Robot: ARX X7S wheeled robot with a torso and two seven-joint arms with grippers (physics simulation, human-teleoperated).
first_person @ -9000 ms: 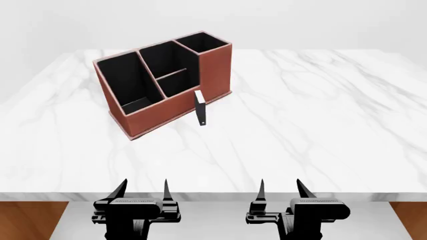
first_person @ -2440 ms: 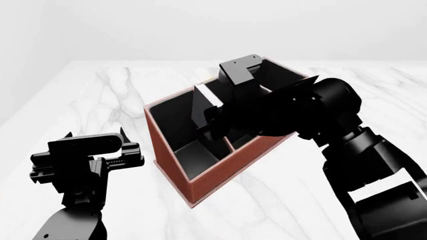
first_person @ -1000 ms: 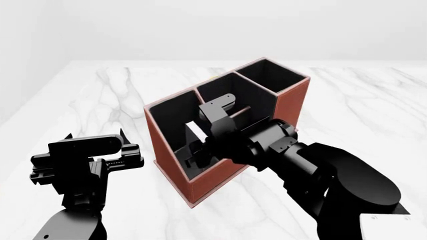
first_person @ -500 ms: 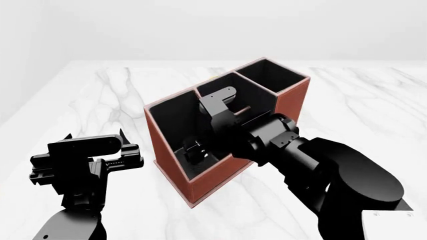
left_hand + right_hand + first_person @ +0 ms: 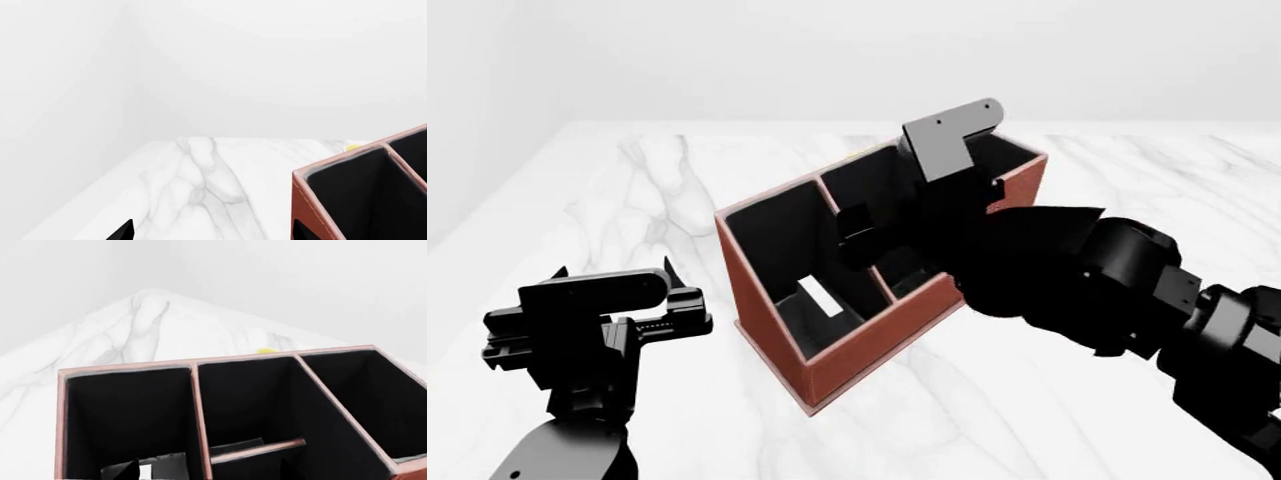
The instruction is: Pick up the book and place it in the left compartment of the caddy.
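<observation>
The reddish-brown caddy point(image 5: 868, 340) stands on the marble table, seen corner-on. The book point(image 5: 818, 297) lies on the floor of the left compartment point(image 5: 777, 250), its white page edge up. My right gripper point(image 5: 857, 245) is open and empty, raised above the caddy over the divider between the left and middle bays. In the right wrist view the caddy point(image 5: 195, 390) shows from above, with the book point(image 5: 145, 471) down in the left compartment point(image 5: 127, 415). My left gripper point(image 5: 614, 290) is open and empty to the left of the caddy, apart from it; its view shows a caddy corner point(image 5: 313, 200).
The white marble table point(image 5: 1094, 400) stretches around the caddy, with its far edge against a pale wall. A tiny yellow thing point(image 5: 267, 352) lies on the table beyond the caddy, also in the left wrist view point(image 5: 352, 147). My right arm point(image 5: 1094, 290) hangs over the caddy's right side.
My right gripper has risen out of the left compartment and drawn back, leaving the book lying on that bay's floor. The left arm has not moved.
</observation>
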